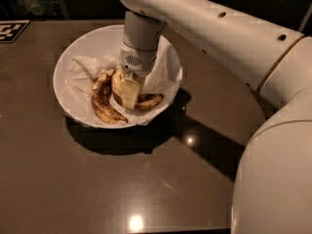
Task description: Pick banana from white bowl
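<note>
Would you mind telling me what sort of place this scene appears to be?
Probably a robot test lab: a printed marker tag lies on the dark table, and the claw is down inside a paper-lined white bowl.
</note>
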`<state>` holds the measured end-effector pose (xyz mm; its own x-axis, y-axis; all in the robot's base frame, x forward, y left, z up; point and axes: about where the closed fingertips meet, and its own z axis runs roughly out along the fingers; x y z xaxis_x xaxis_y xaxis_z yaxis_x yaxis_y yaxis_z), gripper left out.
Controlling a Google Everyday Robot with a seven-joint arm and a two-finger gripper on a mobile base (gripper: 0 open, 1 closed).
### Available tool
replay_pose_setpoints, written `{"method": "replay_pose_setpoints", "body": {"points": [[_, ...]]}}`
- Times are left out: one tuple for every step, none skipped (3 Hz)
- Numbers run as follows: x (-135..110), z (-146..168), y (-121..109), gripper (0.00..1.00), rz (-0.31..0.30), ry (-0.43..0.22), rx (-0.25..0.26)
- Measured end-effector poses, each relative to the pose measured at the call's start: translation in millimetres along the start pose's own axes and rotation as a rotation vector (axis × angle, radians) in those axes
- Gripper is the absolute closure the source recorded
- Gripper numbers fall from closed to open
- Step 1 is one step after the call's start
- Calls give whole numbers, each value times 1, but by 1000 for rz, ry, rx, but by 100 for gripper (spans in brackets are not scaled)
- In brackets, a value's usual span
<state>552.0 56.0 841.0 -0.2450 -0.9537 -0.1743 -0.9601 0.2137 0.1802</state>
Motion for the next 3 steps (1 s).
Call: {"method": "replay_pose_setpoints", "body": {"points": [[2, -18, 7, 100, -55, -96, 0], [19, -56, 30, 100, -170, -194, 44], [31, -92, 57, 100, -284, -226, 96]]}}
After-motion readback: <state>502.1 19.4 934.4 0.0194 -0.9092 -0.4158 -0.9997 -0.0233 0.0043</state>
